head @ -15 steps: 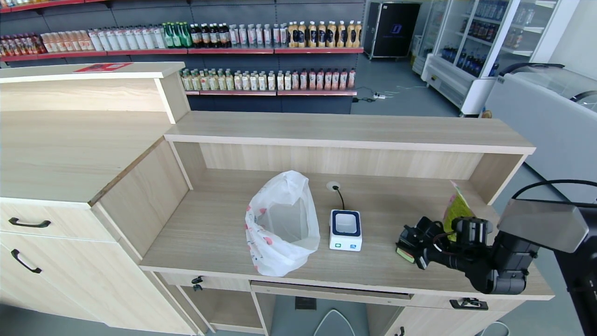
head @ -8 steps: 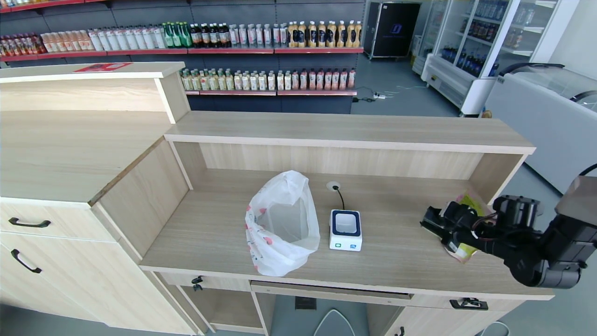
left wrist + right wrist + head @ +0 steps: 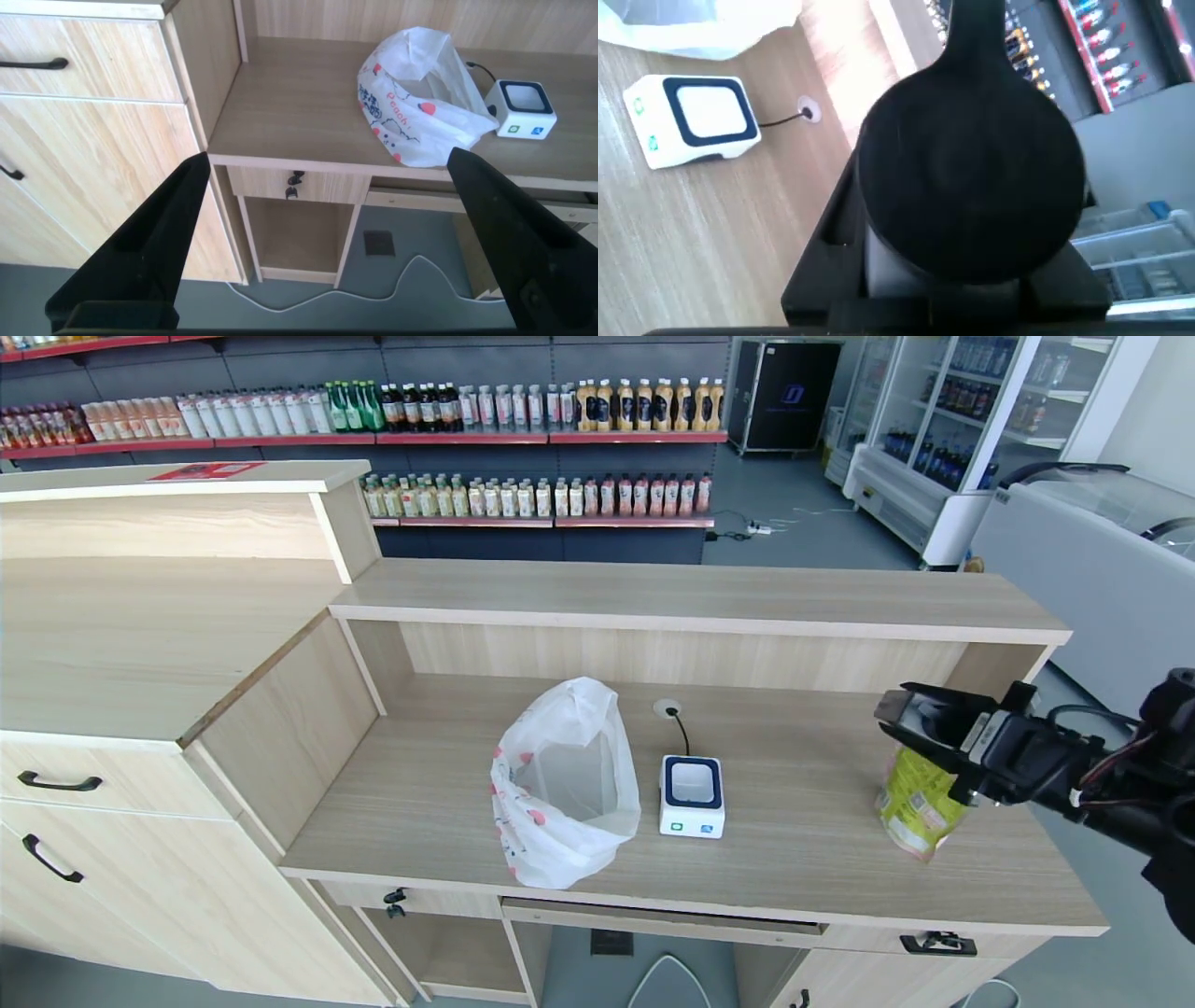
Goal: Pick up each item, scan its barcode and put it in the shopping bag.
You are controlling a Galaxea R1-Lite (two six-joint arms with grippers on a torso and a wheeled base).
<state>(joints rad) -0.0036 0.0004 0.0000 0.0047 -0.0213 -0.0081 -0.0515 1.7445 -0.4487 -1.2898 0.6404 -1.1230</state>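
Gripping a dark item above a yellow-green printed snack pouch [image 3: 917, 807], the right gripper [image 3: 898, 719] is held roughly level, well to the right of the white barcode scanner with a blue-framed window [image 3: 692, 795]. Its dark fingers are closed on the dark item, while the pouch stands upright on the pale wooden counter [image 3: 803, 845].

The left gripper [image 3: 327, 233] sits low, far to the scanner's left, with its fingers [image 3: 149, 243] spread wide around nothing.

A white plastic shopping bag with red prints [image 3: 560, 784] sits just left of the scanner, mouth open. A black cable [image 3: 681, 733] runs behind the scanner.

A dark round shape [image 3: 971, 159] blocks much of the right wrist view.
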